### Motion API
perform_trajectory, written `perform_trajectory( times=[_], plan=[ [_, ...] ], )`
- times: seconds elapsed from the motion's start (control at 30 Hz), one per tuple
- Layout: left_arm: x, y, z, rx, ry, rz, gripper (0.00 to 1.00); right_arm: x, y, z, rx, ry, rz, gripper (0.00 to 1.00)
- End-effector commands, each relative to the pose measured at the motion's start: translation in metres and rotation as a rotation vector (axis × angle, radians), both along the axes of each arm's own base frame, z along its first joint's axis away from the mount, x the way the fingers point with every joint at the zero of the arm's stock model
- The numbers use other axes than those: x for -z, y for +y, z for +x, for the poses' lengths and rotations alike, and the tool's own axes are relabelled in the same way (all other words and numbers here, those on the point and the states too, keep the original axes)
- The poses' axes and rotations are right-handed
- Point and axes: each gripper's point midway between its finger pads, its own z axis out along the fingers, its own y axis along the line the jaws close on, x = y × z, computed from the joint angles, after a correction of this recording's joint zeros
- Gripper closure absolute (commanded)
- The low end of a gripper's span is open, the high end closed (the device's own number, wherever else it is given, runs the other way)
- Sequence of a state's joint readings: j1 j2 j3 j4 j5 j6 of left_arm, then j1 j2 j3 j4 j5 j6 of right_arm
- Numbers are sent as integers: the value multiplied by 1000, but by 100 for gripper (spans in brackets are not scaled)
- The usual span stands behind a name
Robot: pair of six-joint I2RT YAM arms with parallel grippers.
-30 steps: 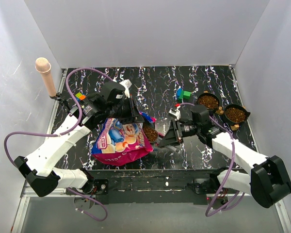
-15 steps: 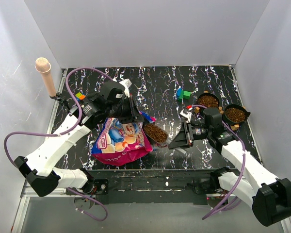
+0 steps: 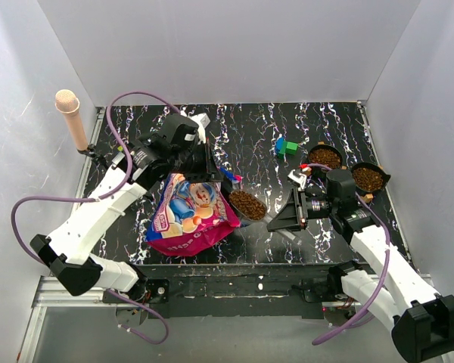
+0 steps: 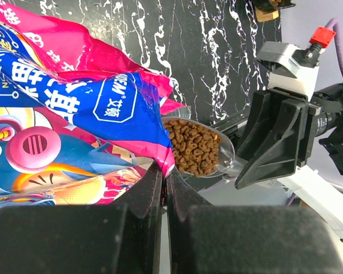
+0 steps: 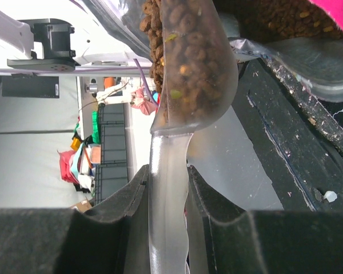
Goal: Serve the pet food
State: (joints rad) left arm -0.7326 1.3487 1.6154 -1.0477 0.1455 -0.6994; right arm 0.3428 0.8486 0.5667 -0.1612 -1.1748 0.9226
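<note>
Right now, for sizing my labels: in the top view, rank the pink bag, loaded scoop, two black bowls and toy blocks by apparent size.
1. pink bag
2. loaded scoop and black bowls: too alike to rank
3. toy blocks

Under my right gripper [image 3: 274,223] lies a black table top [image 3: 250,128] with white marble veins. Plain white walls [image 3: 227,53] stand ahead of it and at both sides, and the light on them is even. Behind it, at the near edge, runs a dark metal rail [image 3: 242,283]. Past it, my wrist camera shows a room with stacked dark crates [image 5: 111,151].
</note>
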Motion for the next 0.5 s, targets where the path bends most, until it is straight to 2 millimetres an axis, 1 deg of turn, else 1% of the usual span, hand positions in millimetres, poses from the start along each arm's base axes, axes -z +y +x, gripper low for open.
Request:
perform_trajectory(
  times=[0.0,0.1,0.2,0.33,0.43,0.47],
  plan=[
    [-61,-7,23,18,-222,-97,100,-29,-5,2,14,-64,42,99],
    [-55,-7,23,22,-212,-79,100,-34,-8,6,53,-69,44,99],
    [-47,-1,23,2,-197,-44,100,-40,-13,10,83,-74,48,99],
    [-35,14,27,-61,-180,35,100,-47,-20,19,119,-83,59,99],
    [-28,33,34,-140,-190,113,100,-54,-25,27,145,-99,65,99],
    [-28,37,36,-154,-199,127,100,-55,-27,32,162,-101,64,99]
  ],
)
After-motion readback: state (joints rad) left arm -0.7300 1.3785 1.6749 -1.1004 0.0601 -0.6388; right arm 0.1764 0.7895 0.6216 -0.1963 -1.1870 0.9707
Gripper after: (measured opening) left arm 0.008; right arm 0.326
